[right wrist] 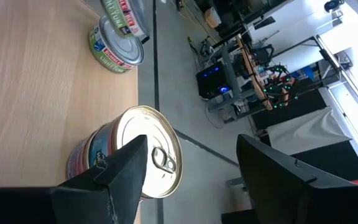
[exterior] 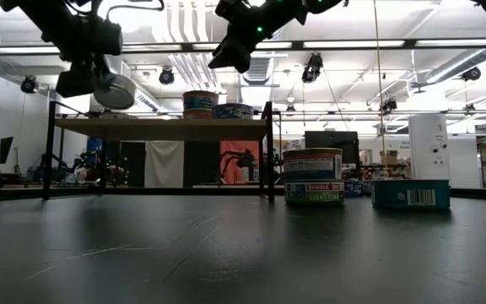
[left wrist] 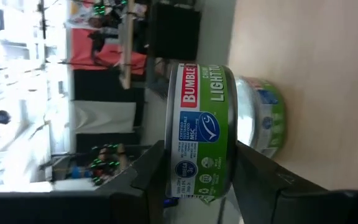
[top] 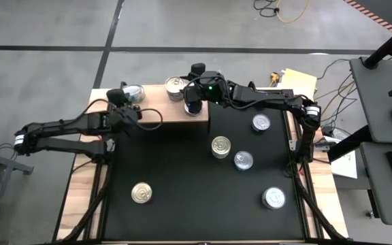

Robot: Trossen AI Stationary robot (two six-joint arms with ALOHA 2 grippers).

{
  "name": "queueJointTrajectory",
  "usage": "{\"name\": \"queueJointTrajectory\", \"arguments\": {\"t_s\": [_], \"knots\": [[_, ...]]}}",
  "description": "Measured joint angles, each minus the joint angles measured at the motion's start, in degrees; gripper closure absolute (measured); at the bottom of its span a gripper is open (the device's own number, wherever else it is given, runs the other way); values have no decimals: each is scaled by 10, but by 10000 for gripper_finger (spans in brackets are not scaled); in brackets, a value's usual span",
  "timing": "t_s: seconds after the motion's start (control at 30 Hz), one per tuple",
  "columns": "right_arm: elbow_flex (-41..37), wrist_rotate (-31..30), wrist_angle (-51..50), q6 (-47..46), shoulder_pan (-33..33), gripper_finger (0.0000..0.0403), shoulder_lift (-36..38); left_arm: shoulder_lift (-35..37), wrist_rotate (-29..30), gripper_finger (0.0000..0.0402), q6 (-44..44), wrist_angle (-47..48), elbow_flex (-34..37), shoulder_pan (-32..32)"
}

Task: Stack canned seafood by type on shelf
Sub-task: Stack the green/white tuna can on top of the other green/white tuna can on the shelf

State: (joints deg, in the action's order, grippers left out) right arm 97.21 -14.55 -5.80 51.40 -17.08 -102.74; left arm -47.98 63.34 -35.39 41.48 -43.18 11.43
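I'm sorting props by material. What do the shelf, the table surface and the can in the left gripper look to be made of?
Shelf: light wood, matte, with faint grain. Table surface: black and smooth, probably a mat or laminate, with dull reflections in the low view. Can in the left gripper: metal, likely tinplate, shiny rim, glossy printed label.

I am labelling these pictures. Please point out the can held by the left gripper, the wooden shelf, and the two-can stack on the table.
held can (left wrist: 201,134): left wrist view, on its label.
wooden shelf (top: 172,112): high view, bare top.
two-can stack (exterior: 313,176): low view, side wall.
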Motion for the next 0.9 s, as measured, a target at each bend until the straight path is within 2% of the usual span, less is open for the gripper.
{"name": "queueJointTrajectory", "arguments": {"t_s": [0.07,0.37,0.73,0.9], "knots": [[0,0,0,0,0,167,0,4,-26,275,0,3,0,12],[0,0,0,-5,0,156,0,3,-40,275,0,11,1,56],[0,0,0,-5,0,167,0,3,-59,275,-5,10,1,66],[0,0,0,-5,0,159,0,3,-73,252,-5,7,1,66]]}}
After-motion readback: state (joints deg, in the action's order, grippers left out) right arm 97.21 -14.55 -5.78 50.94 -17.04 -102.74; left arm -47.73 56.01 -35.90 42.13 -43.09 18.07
